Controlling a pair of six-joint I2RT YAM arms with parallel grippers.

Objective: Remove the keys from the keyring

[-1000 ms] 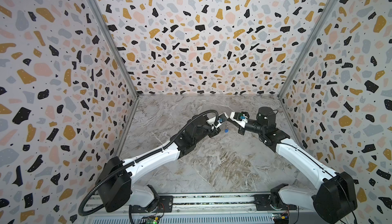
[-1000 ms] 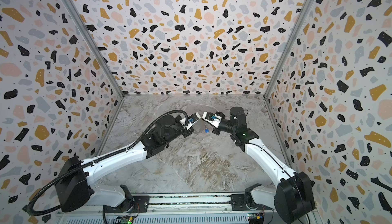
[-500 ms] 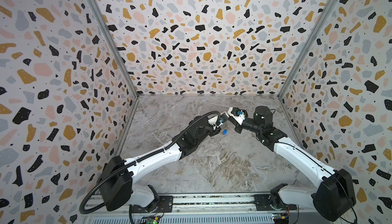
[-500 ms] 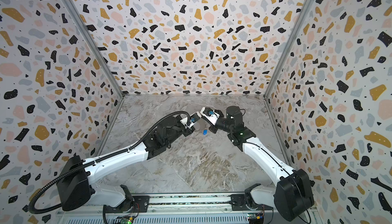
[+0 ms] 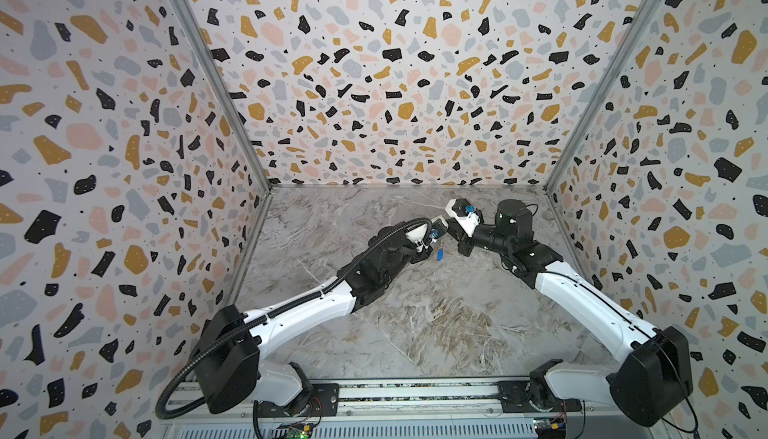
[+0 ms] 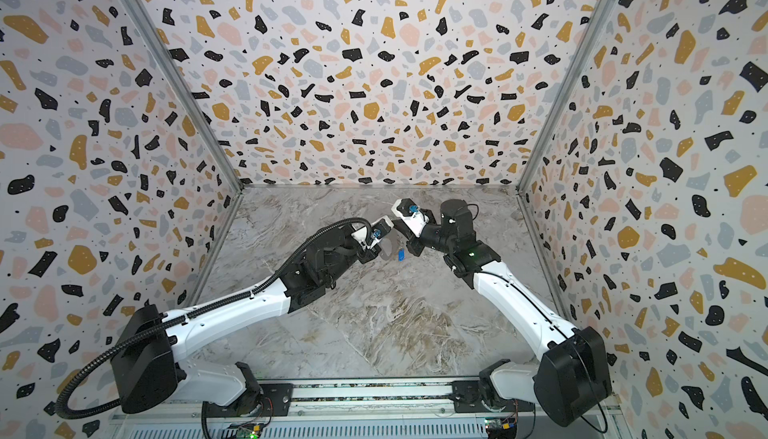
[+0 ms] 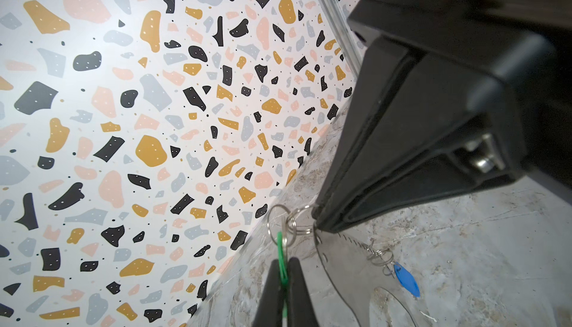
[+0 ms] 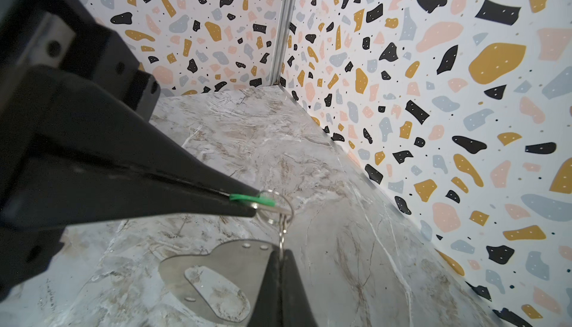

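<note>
My left gripper [image 7: 284, 268] is shut on the green tag [image 7: 281, 248] of one key. That tag hangs on linked wire rings [image 7: 292, 221]. My right gripper [image 8: 281, 252] is shut on the end of the keyring [image 8: 216, 260], a flat grey tab with an oval cut-out, right where a small wire ring passes through it. The tab [image 7: 349, 266] is held above the table. The blue-tagged key [image 7: 407, 279] dangles from its far edge on its own small ring. The blue tag [image 5: 439, 255] [image 6: 401, 254] also shows in both top views, between the two grippers.
The grippers meet at the back middle of the marble table [image 5: 436, 324]. Terrazzo-patterned walls [image 5: 395, 83] close in the back and both sides. A metal rail [image 5: 415, 399] with the arm bases runs along the front edge.
The right wrist has swung up and a little towards the back wall. Both grips hold as before, and the blue tag hangs in about the same place.
</note>
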